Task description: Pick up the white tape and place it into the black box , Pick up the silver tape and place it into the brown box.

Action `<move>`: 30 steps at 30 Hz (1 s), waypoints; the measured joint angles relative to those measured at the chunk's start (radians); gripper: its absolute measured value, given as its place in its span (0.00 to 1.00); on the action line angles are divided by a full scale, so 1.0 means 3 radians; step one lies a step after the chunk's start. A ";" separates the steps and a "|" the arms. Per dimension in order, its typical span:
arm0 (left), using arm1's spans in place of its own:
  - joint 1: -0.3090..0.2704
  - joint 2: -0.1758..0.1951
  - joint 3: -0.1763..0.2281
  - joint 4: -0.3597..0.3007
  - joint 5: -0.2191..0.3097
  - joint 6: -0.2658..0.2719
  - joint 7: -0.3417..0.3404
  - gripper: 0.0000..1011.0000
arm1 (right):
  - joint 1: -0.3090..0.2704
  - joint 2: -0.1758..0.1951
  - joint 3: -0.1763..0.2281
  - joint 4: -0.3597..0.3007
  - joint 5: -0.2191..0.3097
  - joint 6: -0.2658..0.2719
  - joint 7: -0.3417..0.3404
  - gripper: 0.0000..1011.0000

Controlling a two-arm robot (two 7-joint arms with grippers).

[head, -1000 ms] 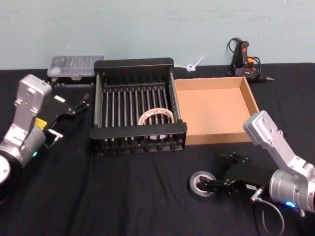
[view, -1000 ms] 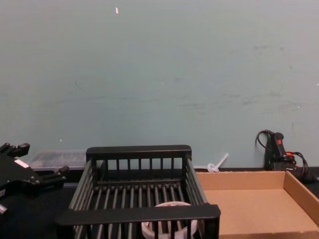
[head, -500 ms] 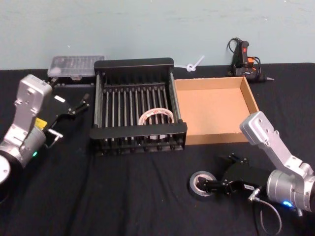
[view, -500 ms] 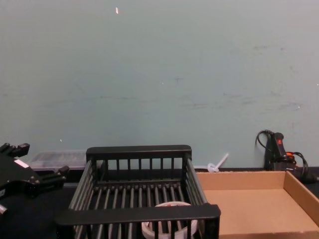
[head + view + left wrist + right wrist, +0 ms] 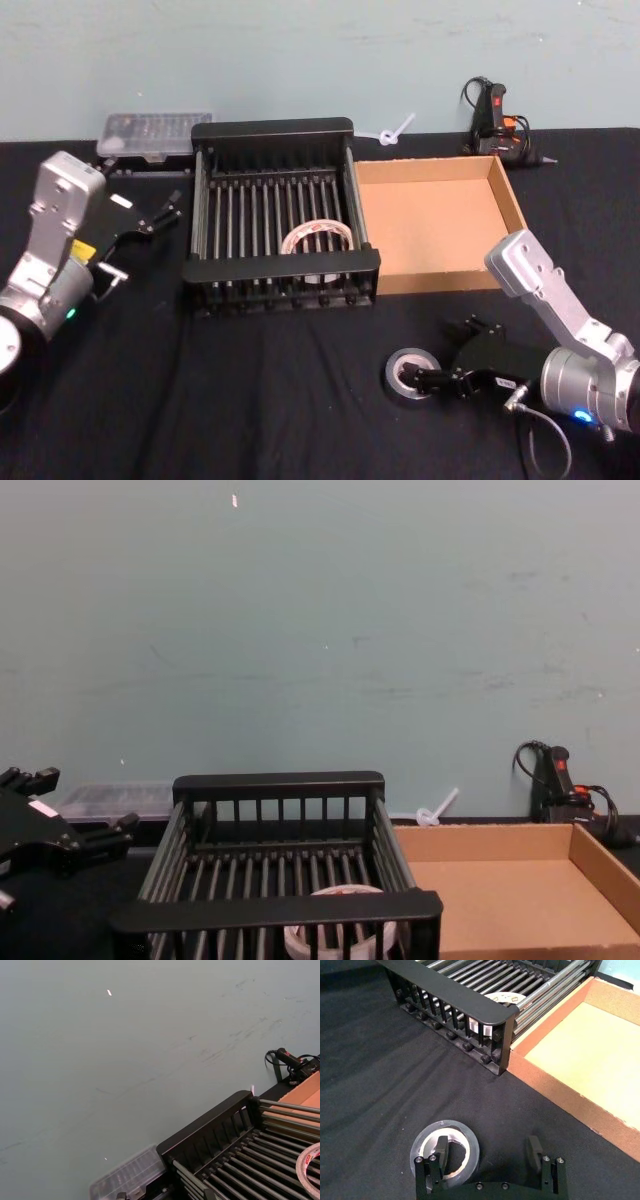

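We see bare black table before the black box and brown box. Both stand open-topped, touching side by side; their near walls bar low approaches.

The right gripper sits low with fingers spread; the left gripper rests raised, fingers parted.

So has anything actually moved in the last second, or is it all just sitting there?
Only a little: the right gripper has edged closer to the robot, lower over the silver tape, with one finger in the roll's hollow and the fingers open. The left gripper, white tape in the black box and the brown box stayed put.
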 joint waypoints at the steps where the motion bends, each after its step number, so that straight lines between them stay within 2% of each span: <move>1: 0.0000 0.0000 0.0000 0.0000 0.0000 0.0000 0.0000 0.99 | 0.0000 -0.0001 0.0000 0.0001 -0.0001 0.0000 0.0000 0.99; 19: 0.0000 0.0000 0.0000 0.0000 0.0000 0.0000 0.0000 0.99 | -0.0002 -0.0005 0.0005 0.0005 -0.0007 -0.0005 -0.0005 0.99; 25: 0.0000 0.0000 0.0000 0.0000 0.0000 0.0000 0.0000 0.99 | -0.0002 -0.0003 0.0005 0.0003 -0.0006 -0.0007 -0.0004 0.89; 30: 0.0000 0.0000 0.0000 0.0000 0.0000 0.0000 0.0000 0.99 | -0.0002 -0.0003 0.0005 0.0001 -0.0006 -0.0007 -0.0004 0.73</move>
